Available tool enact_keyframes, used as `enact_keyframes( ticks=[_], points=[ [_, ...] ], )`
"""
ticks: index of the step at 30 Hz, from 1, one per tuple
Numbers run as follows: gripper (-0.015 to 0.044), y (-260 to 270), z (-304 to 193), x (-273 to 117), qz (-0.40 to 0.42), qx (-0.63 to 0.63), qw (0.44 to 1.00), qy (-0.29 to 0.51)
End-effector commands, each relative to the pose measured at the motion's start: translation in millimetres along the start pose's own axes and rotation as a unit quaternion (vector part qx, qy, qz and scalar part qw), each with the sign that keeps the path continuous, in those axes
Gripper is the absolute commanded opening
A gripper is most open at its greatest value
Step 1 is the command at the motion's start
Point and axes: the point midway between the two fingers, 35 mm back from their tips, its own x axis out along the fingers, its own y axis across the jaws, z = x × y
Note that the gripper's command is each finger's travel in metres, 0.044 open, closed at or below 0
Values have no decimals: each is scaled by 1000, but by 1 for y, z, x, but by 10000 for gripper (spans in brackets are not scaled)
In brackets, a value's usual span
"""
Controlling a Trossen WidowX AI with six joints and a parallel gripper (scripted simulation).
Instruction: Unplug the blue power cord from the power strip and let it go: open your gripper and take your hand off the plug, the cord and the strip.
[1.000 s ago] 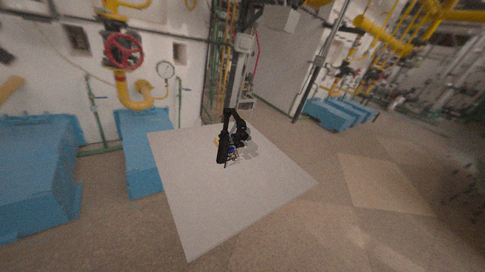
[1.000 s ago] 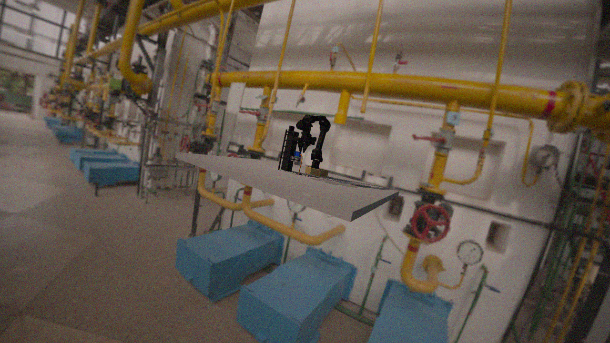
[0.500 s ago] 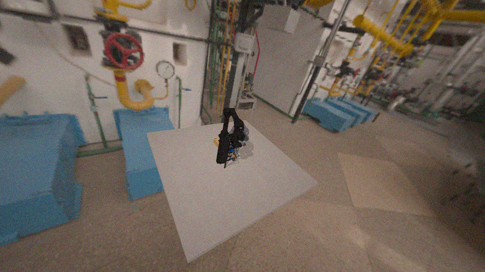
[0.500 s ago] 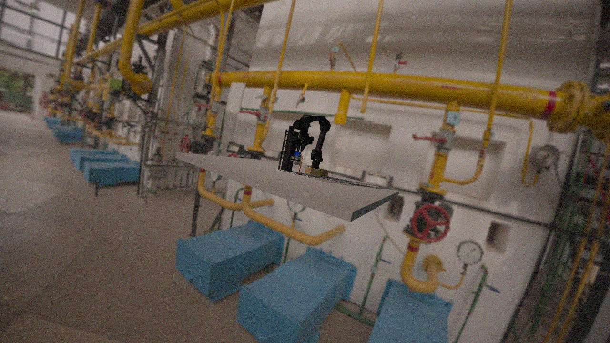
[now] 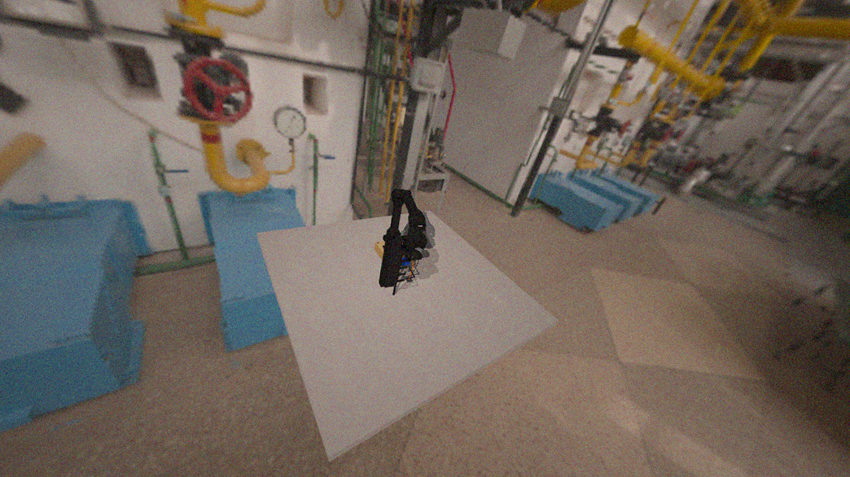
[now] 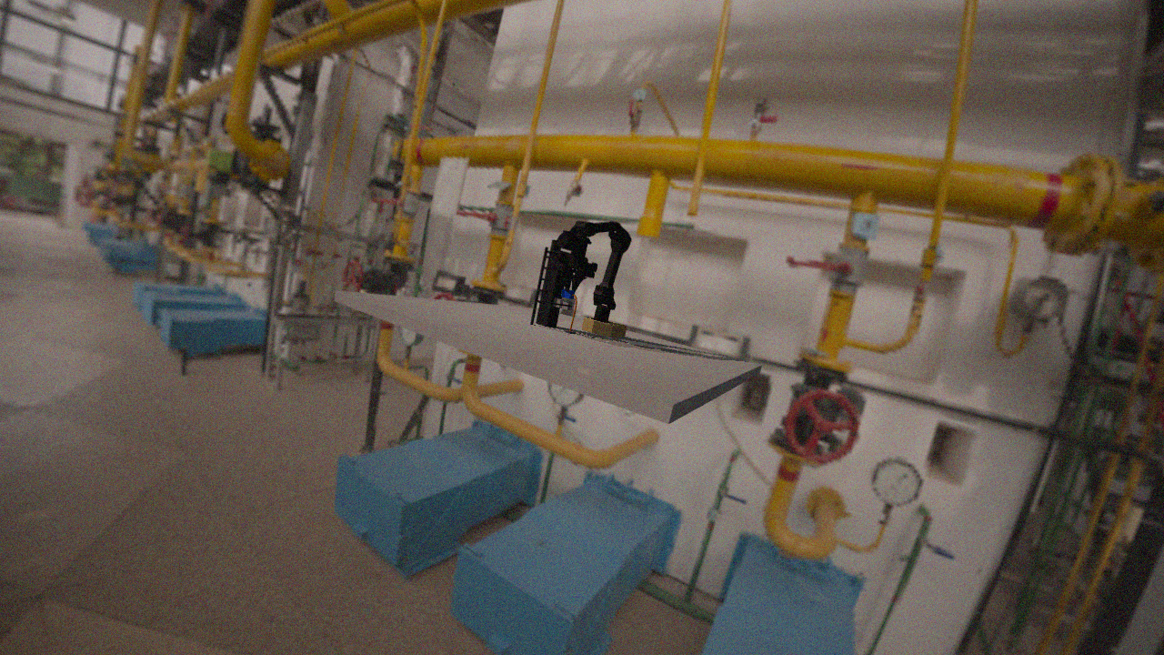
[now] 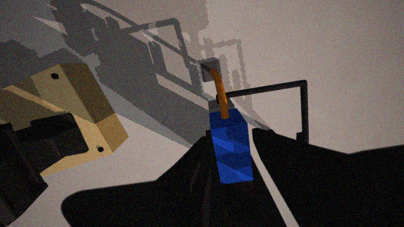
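Note:
The blue plug is at an upright black structure, which may be the power strip. Its sockets are hidden, and I cannot tell how far in the plug sits. An orange cord runs from the plug toward a small grey block. My gripper is partly open, with a black finger on each side of the plug. A light gap shows beside the right finger; the left finger's edge overlaps the plug in the wrist view, so contact there is unclear.
A tan base block carries the arm at the left in the wrist view. A thin black bar frame stands right of the plug. All stand on a pale table top, whose edges show in the top and exterior views.

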Motion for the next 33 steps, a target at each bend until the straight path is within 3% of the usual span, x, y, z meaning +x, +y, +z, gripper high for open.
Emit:
enact_keyframes(
  ticks=[1, 5, 13, 33],
  points=[
    [160, 0, 1, 3, 1, -3, 1000, -3],
    [55, 0, 0, 1, 0, 0, 1000, 0],
    [2, 0, 0, 1, 0, 0, 1000, 0],
    [0, -2, 27, 0, 0, -1, 1000, -2]
  ],
)
